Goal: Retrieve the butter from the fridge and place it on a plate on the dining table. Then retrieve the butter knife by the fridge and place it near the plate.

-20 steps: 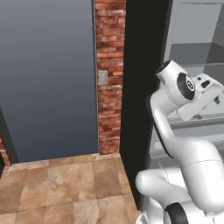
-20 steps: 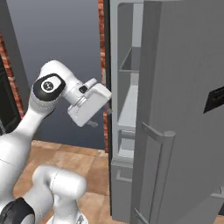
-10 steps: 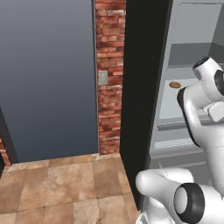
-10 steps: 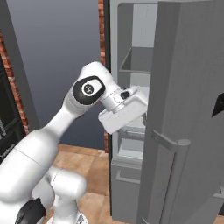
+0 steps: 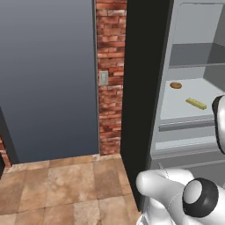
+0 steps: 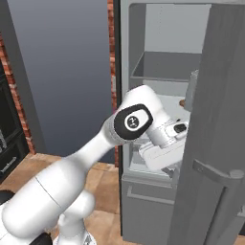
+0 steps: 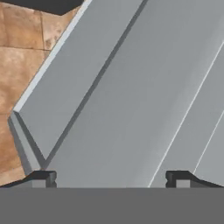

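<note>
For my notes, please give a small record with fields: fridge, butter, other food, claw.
fridge: fridge, door open, shelves visible
butter: butter, lying on a middle shelf, untouched
other food: round brown item, same shelf, further back, apart from the butter
claw: claw, open, empty, pointed at grey fridge surfaces

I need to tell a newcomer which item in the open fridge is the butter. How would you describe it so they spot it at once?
Look into the open grey fridge beside the brick column, at the pale shelf below the empty upper one. Two small items lie there: the butter is the slim yellow rectangular stick nearer the front, lying at a slant. The round brown food item behind it is not it.
</note>
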Controlling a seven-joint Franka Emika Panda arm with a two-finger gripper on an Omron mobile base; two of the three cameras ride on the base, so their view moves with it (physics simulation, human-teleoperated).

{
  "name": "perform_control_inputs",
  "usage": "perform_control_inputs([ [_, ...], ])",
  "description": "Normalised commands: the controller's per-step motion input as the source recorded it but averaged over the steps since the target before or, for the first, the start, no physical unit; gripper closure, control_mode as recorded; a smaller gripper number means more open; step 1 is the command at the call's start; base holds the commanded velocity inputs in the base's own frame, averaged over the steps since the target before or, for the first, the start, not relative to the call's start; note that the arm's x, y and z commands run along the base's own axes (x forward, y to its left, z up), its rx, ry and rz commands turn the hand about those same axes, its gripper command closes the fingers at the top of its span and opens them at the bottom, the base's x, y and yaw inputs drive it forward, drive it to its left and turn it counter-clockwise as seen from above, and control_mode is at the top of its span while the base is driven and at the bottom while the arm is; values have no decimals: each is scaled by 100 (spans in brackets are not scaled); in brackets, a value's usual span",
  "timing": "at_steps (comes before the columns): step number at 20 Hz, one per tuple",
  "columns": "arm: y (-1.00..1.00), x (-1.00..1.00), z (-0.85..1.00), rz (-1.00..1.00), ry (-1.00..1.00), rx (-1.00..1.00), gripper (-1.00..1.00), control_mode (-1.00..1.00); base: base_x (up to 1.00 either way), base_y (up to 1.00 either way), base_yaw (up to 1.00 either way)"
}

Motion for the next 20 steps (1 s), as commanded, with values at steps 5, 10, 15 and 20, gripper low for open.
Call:
perform_control_inputs([
  [5, -100, -52, -8, -2, 7, 0, -100, -100, 0, 0, 0],
  [10, -54, 3, 11, -6, 9, 3, -100, -100, 0, 0, 0],
  [15, 88, 5, 36, 0, 1, 4, -100, -100, 0, 0, 0],
  [20, 100, 7, 2, 2, -1, 0, -100, -100, 0, 0, 0],
])
